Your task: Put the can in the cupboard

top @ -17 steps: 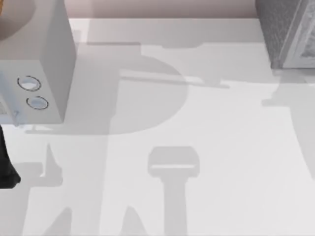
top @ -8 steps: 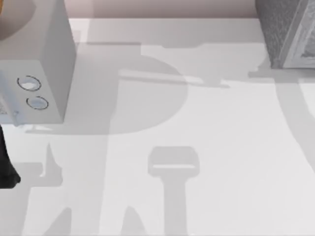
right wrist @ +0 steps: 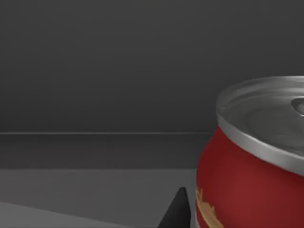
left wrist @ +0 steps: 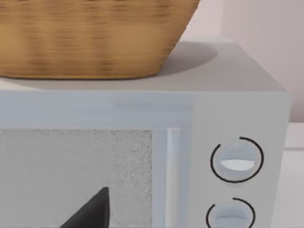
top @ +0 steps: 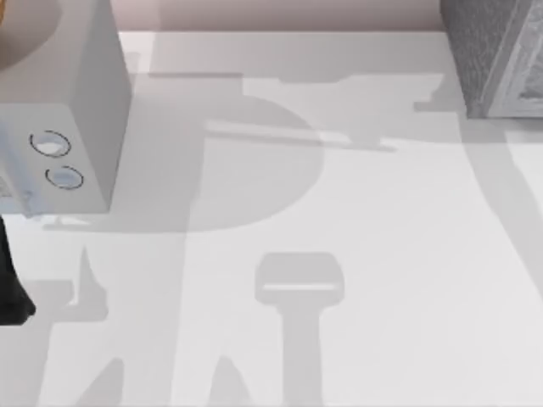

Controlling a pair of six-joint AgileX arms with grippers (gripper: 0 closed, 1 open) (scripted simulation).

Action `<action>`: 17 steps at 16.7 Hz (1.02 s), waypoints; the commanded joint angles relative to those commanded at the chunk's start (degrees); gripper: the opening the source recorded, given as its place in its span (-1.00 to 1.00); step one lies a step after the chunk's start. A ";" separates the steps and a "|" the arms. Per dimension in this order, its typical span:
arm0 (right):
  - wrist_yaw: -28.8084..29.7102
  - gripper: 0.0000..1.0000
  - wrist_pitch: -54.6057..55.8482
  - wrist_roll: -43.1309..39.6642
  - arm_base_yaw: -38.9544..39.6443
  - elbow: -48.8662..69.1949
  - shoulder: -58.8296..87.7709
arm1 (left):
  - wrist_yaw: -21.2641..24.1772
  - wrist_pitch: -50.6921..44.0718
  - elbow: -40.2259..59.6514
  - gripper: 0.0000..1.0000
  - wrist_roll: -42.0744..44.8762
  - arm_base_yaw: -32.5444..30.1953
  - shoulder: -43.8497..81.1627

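The red can (right wrist: pixel 247 190), with a silver top and a yellow-orange mark on its label, looms close in the right wrist view. My right gripper (right wrist: pixel 237 221) is around it, one black fingertip (right wrist: pixel 176 211) lying against its side. Plain dark-grey walls and a dark floor stand behind the can. The cupboard (top: pixel 496 51), dark-grey and speckled with a lighter framed door panel, sits at the table's far right corner in the top view. My left arm (top: pixel 13 280) is parked at the table's left edge.
A smooth pale-grey box (top: pixel 76 110) with two round rings (top: pixel 51 144) stands at the far left. A woven basket (left wrist: pixel 90 38) rests on top of it. Arm shadows lie across the white table (top: pixel 382 254).
The arm shadow on the table beside the cupboard has slid toward the back and to the left. The left arm has not moved.
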 joint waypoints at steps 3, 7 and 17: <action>0.00 -1.00 0.00 0.00 0.00 0.00 0.00 | 0.00 0.00 0.00 1.00 0.00 0.00 0.00; 0.01 -1.00 -0.31 0.14 -0.38 1.30 1.12 | 0.00 0.00 0.00 1.00 0.00 0.00 0.00; -1.17 -1.00 -4.70 0.31 -1.70 19.78 14.19 | 0.00 0.00 0.00 1.00 0.00 0.00 0.00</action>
